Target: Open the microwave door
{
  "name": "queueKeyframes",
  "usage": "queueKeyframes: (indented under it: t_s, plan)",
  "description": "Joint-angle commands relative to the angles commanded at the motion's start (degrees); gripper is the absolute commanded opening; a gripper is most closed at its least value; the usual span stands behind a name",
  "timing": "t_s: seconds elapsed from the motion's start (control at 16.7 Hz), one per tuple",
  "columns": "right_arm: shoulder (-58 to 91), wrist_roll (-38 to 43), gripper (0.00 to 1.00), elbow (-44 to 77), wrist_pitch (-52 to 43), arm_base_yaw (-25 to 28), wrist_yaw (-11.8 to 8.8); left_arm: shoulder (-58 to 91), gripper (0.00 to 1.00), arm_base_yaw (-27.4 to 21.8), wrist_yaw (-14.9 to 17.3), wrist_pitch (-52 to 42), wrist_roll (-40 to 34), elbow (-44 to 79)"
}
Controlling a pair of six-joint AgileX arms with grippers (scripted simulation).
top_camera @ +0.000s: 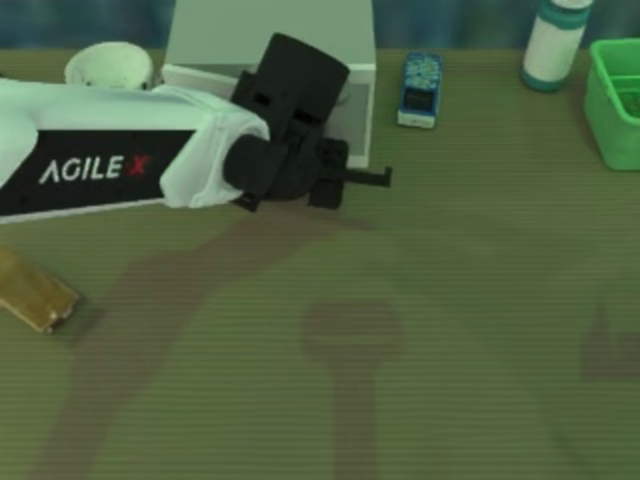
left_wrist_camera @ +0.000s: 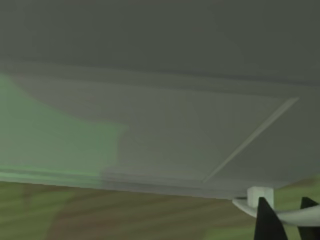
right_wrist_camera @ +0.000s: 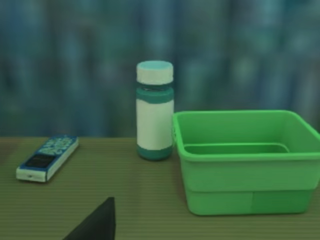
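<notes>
Microwave door (left_wrist_camera: 150, 140) edge — left gripper (top_camera: 375, 177) touching.

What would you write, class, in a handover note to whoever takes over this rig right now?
Left gripper: at the microwave door, fingers either side of its slim handle, apparently not clamped yet.
Right arm: out of the top view, parked; its wrist camera faces the green bin, bottle and blue remote.
Microwave: at the table's back edge, left of centre.
Done: approach to the handle.
Left: close on the handle, swing the door open.
</notes>
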Motion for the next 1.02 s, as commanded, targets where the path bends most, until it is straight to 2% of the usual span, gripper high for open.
queueKeyframes:
  t_s: [0.54,1.02]
  plan:
    - [0.0,0.0,1.0,0.0,0.0,0.0,0.0,-1.34,0.0,0.48,1.6,1.04,1.99,-1.96]
    - [0.0,0.0,1.0,0.0,0.0,0.0,0.0,-1.34,0.0,0.48,1.6,1.04,2.01,-1.98]
